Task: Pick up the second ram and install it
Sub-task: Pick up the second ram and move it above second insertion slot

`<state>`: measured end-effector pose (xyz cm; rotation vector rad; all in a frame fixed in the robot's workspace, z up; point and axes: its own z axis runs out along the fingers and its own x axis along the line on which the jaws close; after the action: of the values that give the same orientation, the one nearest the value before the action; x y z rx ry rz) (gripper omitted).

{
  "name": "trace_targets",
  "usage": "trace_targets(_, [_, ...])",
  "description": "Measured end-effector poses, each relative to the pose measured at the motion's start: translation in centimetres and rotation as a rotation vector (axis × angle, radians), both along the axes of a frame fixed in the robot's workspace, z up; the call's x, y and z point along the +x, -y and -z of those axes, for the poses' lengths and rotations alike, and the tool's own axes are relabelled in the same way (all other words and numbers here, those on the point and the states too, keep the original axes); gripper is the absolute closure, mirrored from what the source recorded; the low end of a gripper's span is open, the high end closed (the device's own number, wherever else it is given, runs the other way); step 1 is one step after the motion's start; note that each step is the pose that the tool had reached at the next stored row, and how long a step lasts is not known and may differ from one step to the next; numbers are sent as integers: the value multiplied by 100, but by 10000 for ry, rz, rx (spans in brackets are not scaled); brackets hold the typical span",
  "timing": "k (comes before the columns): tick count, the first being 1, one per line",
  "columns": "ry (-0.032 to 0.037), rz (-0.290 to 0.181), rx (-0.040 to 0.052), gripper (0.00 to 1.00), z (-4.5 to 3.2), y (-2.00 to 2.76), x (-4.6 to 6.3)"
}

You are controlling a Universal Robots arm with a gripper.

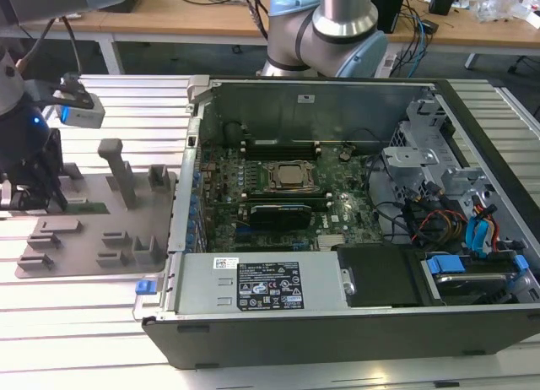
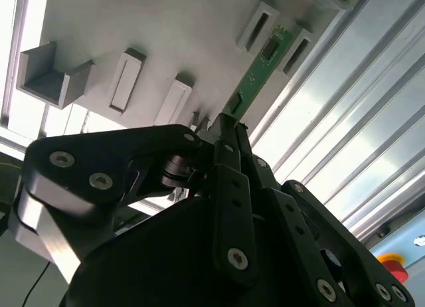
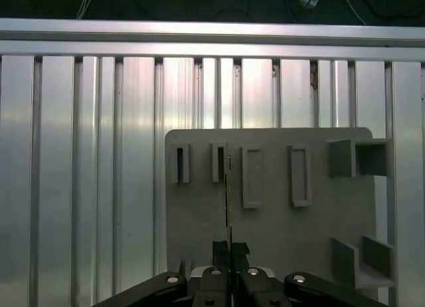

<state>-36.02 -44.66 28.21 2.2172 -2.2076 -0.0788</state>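
One stick, the second ram [image 2: 260,72], sits clamped in our gripper [image 2: 226,119] at the grey tray [image 2: 179,28]; we judge the pick-up underway, needing a straight lift off it.

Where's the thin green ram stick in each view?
Exterior view: thin green ram stick, exterior view's left, by the black claw.
Second wrist view: stick reaching from the claw.
First wrist view: edge-on line from the claw.
Shared landmark: grey plastic tray with raised blocks.
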Motion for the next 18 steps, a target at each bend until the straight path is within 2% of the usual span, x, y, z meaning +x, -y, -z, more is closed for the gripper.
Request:
trace_targets(5, [0, 0, 0, 87, -140, 0, 0])
trace_targets(9, [0, 0, 0, 87, -194, 0, 0])
trace_targets(13, [0, 0, 0, 87, -292, 0, 0])
trace_targets(18, [-1, -1, 0, 87, -473, 0, 0])
